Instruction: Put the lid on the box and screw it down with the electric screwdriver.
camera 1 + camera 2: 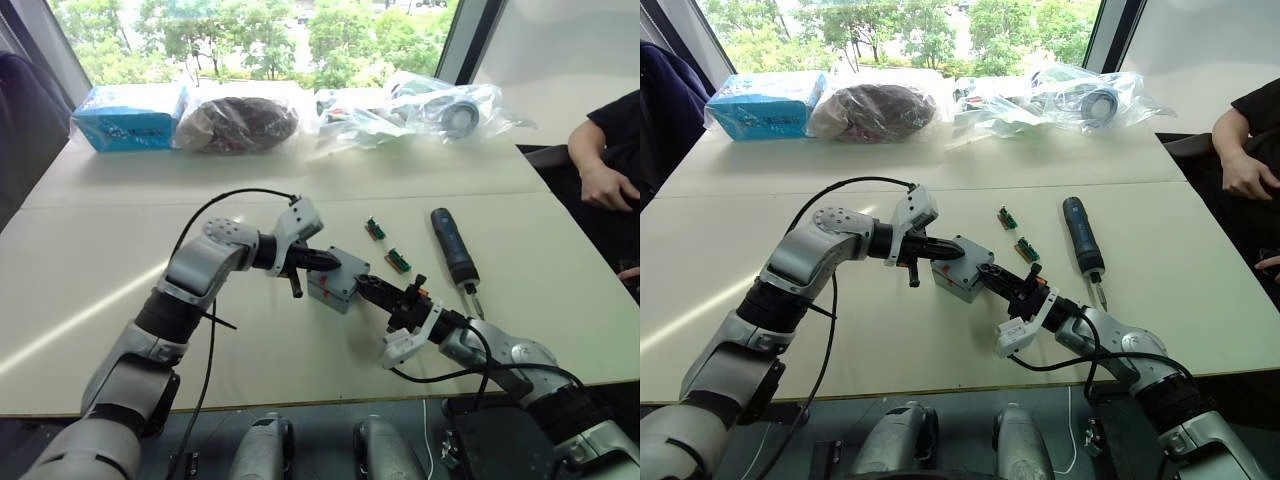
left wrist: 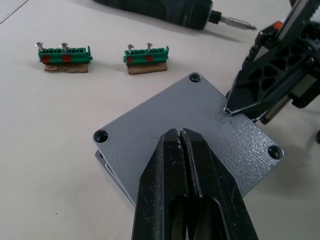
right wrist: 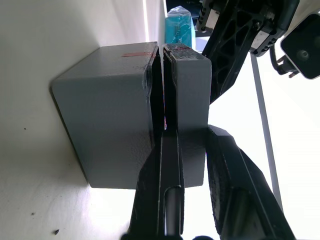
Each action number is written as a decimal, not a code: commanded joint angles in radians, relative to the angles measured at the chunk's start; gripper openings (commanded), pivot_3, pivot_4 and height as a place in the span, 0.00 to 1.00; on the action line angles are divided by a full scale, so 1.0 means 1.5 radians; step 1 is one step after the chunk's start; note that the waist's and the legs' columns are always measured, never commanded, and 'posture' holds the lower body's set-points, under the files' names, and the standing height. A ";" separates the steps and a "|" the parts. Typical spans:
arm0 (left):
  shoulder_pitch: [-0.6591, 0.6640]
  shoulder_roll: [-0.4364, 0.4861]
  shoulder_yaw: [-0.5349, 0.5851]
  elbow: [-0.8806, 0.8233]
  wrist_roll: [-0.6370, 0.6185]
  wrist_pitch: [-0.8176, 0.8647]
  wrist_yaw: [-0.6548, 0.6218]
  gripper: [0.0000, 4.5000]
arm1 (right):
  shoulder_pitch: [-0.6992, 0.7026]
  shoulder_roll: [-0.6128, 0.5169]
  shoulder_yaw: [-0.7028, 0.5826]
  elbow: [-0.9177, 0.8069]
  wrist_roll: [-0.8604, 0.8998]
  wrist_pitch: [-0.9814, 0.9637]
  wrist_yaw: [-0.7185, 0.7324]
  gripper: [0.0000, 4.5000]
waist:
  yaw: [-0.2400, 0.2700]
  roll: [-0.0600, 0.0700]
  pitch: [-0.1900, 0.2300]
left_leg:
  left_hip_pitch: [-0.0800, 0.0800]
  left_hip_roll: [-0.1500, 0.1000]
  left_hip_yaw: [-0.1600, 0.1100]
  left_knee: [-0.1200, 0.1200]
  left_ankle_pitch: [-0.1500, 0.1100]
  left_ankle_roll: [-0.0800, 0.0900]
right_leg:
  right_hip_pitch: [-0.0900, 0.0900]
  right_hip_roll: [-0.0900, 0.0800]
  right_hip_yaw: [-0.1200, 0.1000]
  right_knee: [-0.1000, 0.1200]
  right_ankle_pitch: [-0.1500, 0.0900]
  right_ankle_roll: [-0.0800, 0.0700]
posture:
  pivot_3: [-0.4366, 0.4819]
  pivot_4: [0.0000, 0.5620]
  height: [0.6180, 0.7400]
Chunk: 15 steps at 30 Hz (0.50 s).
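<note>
Your lid [image 2: 190, 125] sits on top of the box [image 3: 107, 125], near the middle of the tabletop [image 1: 120, 250], though the right wrist view shows a thin dark gap between the two along one side. Your left pincer [image 2: 181, 134] is clenched, its two black fingers pressed together with nothing between them, and the tips rest on the lid's upper face. Your right pincer [image 1: 366, 287] comes in from the opposite side; one finger [image 3: 167, 165] lies along the seam between lid and box, the other [image 3: 235, 180] lies outside the lid's top, so it is opening around the lid's edge, not grasping it. The electric screwdriver [image 1: 455, 248] lies flat on the tabletop, just to the right of the box and apart from both pincers, its bit pointing toward you. Two small green parts [image 2: 64, 51] [image 2: 146, 54] sit between the screwdriver and the box. A person's hand [image 1: 605, 185] rests at the far right edge.
</note>
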 commanded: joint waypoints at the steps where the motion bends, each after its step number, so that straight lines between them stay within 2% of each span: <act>1: 0.033 0.006 -0.058 0.018 0.048 0.022 0.014 0.00 | 0.011 -0.005 -0.004 0.005 0.017 0.003 0.006 0.41 | -0.001 0.000 0.000 | 0.002 0.000 0.000 0.000 0.000 0.000 | 0.002 0.000 0.000 0.000 -0.001 -0.001 | 0.48 0.27 1.00; 3: 0.040 0.000 -0.070 0.027 0.062 0.035 0.031 0.00 | 0.014 -0.009 -0.009 0.001 0.024 0.004 0.009 0.58 | -0.001 -0.002 -0.003 | 0.008 0.000 0.000 -0.001 -0.001 0.001 | 0.008 0.000 0.000 -0.001 -0.001 -0.001 | 0.48 0.27 1.00; 5: 0.045 -0.004 -0.075 0.031 0.070 0.045 0.041 0.00 | 0.019 -0.013 -0.016 -0.006 0.032 0.006 0.015 0.73 | -0.001 -0.003 -0.007 | 0.010 0.001 0.000 -0.001 -0.001 0.002 | 0.010 0.000 0.000 -0.001 -0.002 -0.003 | 0.48 0.27 1.00; 15: 0.043 -0.014 -0.085 0.084 0.097 0.042 0.071 0.00 | 0.038 -0.019 -0.047 -0.046 0.079 0.017 0.049 0.73 | -0.001 -0.003 -0.015 | 0.011 0.001 0.000 -0.001 -0.001 0.002 | 0.011 0.000 0.000 -0.001 -0.003 -0.004 | 0.48 0.27 1.00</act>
